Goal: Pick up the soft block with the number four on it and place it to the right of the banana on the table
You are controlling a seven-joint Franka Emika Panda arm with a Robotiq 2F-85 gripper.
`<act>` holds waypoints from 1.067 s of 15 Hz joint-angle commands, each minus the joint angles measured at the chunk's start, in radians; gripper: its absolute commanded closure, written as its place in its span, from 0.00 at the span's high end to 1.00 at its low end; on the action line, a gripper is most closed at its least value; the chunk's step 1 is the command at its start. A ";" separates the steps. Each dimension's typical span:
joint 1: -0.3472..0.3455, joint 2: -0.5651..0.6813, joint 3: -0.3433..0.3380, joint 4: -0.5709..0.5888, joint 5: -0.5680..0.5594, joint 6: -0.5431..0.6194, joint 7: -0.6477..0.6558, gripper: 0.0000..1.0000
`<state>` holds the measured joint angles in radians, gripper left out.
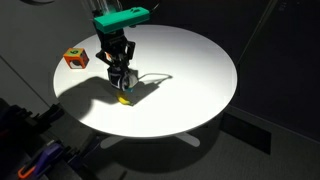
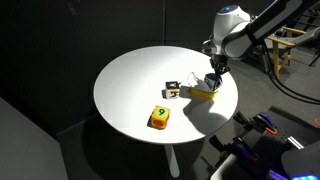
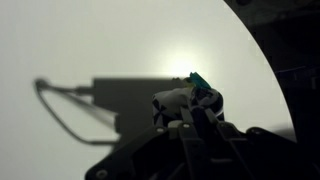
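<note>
My gripper (image 1: 121, 78) is low over the round white table (image 1: 190, 60), shut on the soft block with black-and-white patterned faces and a small teal tab. The block also shows between the fingers in an exterior view (image 2: 211, 82). The yellow banana (image 1: 125, 98) lies on the table just beneath and in front of the gripper, and appears in both exterior views (image 2: 203, 94). In the wrist view my dark fingers (image 3: 190, 110) cover the block's lower part and the banana is hidden.
An orange-red cube (image 1: 75, 58) sits near the table's edge, also visible in an exterior view (image 2: 159, 118). A whitish cube with black patches (image 2: 172, 91) lies beside the banana. A cable's shadow (image 3: 60, 110) crosses the tabletop.
</note>
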<state>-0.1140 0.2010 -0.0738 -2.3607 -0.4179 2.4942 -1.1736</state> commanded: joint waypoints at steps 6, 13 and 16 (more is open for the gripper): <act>-0.053 0.029 -0.050 -0.005 -0.006 0.050 -0.022 0.05; -0.083 0.089 -0.076 0.005 -0.015 0.090 -0.016 0.05; -0.085 0.112 -0.085 0.011 -0.020 0.097 -0.007 0.05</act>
<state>-0.1871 0.2947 -0.1520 -2.3604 -0.4179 2.5700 -1.1739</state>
